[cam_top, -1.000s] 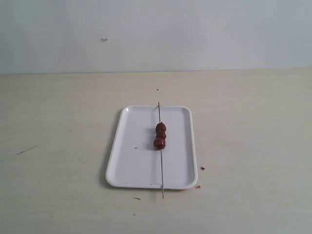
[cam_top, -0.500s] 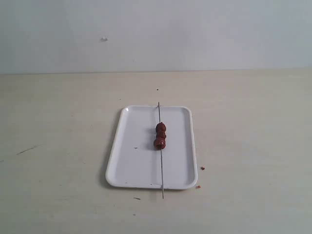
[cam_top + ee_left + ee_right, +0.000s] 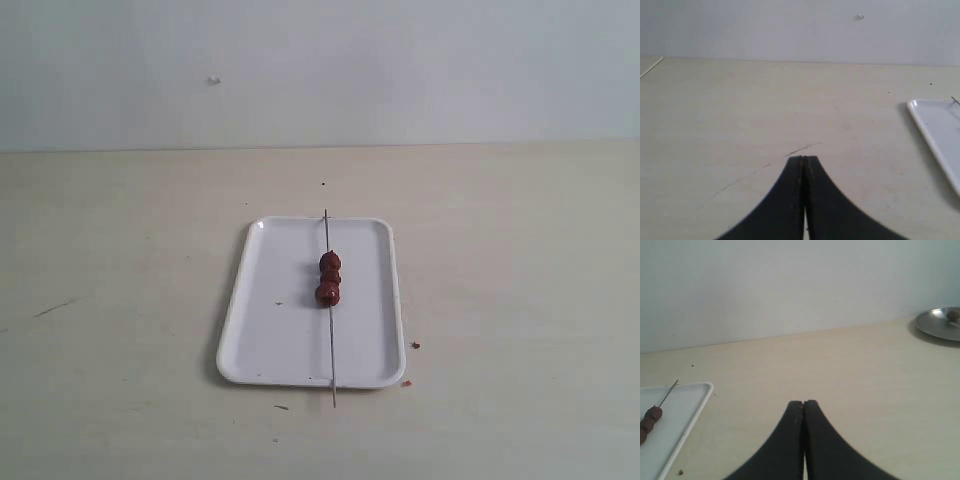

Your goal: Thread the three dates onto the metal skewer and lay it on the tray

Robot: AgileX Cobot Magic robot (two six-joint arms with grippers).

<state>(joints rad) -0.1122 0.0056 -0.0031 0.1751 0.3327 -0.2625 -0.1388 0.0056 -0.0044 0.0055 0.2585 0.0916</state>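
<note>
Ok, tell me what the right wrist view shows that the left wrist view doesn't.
Only the right wrist view: the dates threaded on the metal skewer, a metal dish far off, and the shut right gripper. Only the left wrist view: the shut left gripper and a dark scratch on the table. Both: a corner of the tray, the skewer's tip, the table and wall.

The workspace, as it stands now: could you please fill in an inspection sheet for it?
Surface: pale table, faint scratches and specks.
Job's things: three dates threaded on the metal skewer, which lies along the tray, both ends past its rim.
Clutter: reddish crumbs beside the tray; a metal dish seen only in the right wrist view.
Grippers: left gripper and right gripper, jaws closed, holding nothing.
Cables: nothing seen.
Surroundings: plain pale wall.
</note>
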